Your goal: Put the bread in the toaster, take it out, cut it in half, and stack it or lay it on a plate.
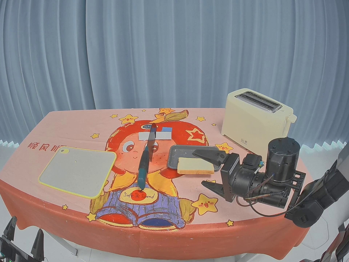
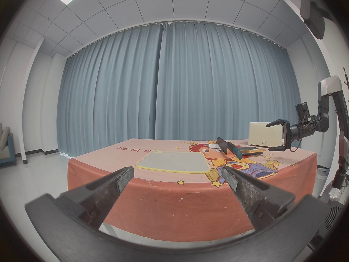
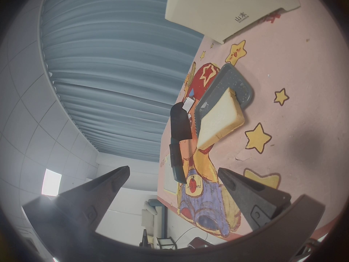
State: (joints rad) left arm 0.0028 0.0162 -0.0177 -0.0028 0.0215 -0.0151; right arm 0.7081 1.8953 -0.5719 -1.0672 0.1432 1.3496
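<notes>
Salmon-pink cloth printed with a cartoon girl and yellow stars covers the table, pleated blue-grey curtains hang right behind it, and the left wrist view takes in a white tiled ceiling with 1 lit panel. 1 slice of bread lies flat across the near rim of a dark grey tray at centre-right, its long axis running side to side along the table's near edge, its near part hanging over the cloth. A cream toaster with 2 slots stands behind and to the right of the tray. Just left of the tray lies a knife, its long axis running away from the robot, teal handle nearer, dark blade pointing at the curtains. A grey cutting board with a yellow-green rim sits well to the left. The right gripper is turned sideways just right of the bread, fingers spread wide and pointing leftward at the slice. The left gripper hangs just in front of the table's near left corner, higher than the table top, fingers likewise spread.
</notes>
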